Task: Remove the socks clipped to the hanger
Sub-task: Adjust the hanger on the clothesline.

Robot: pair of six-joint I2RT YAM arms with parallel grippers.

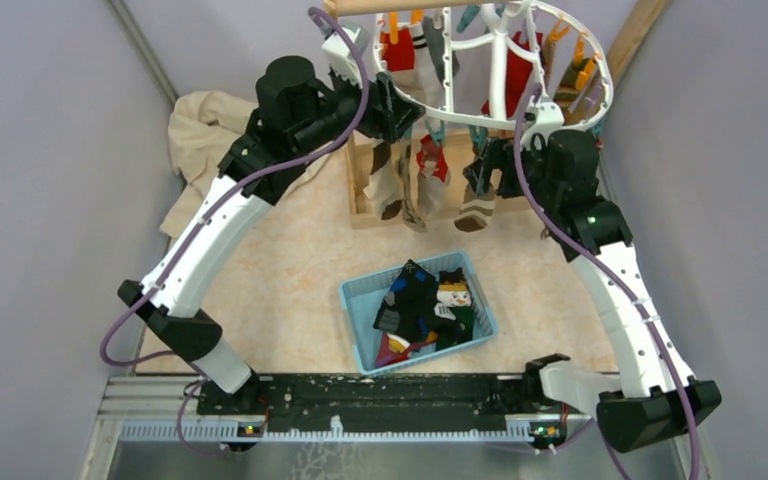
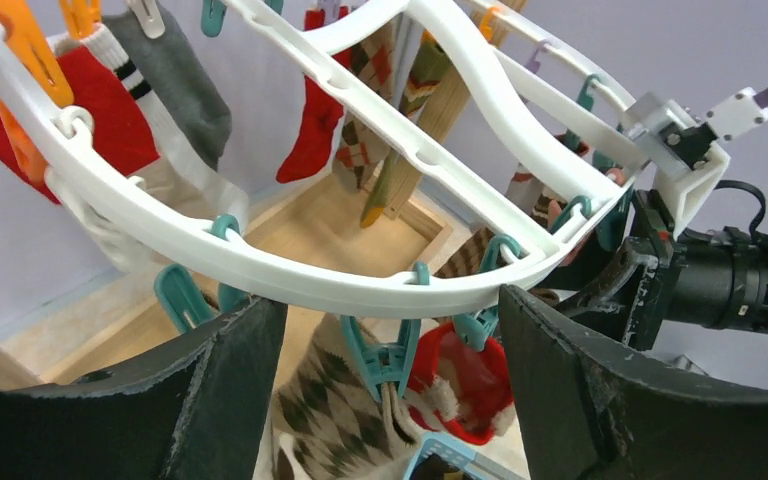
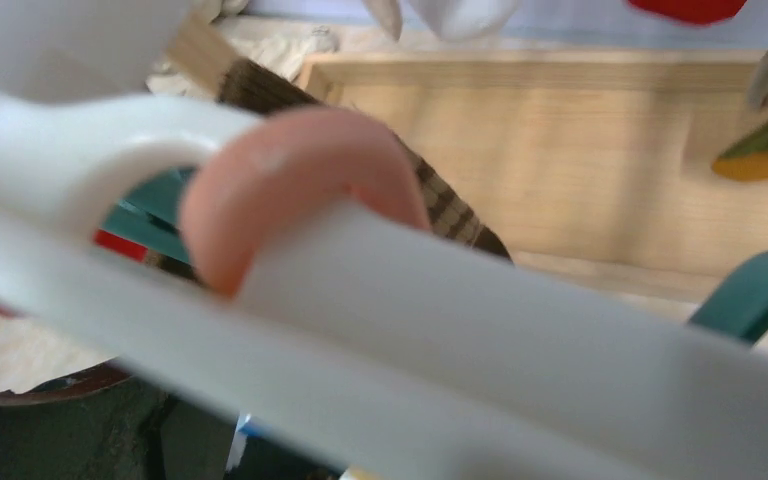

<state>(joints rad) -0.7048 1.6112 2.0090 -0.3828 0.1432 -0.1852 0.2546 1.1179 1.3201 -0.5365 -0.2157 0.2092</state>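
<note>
Socks (image 1: 392, 185) were shown clipped beneath the hanger (image 2: 290, 282), which was hung in a wooden stand (image 1: 362, 200) at the far side of the table (image 1: 280, 270). Further socks were seen lying in the blue basket (image 1: 353, 330), nearer the arm bases. The left tool (image 2: 390, 305) was positioned under the hanger's near rim with its jaws spread wide and nothing gripped. A teal clip (image 2: 385, 355) and the argyle sock (image 2: 325, 425) pinched in it were framed between the two fingers (image 2: 230, 400). The right tool (image 1: 500, 165) was placed at the rim's right end, likewise spread wide. The white frame ran so close across its camera that contact could not be judged. The step in hand was judged to be the seizing of the argyle sock. It would be done best if the fingers were closed on cloth just below the clip, clear of the rim and of the clip itself. The sock would then be drawn straight down in one steady pull, so that the frame was tilted little. A red sock (image 2: 460, 385) hung just beside and should be kept out of the bite.
</note>
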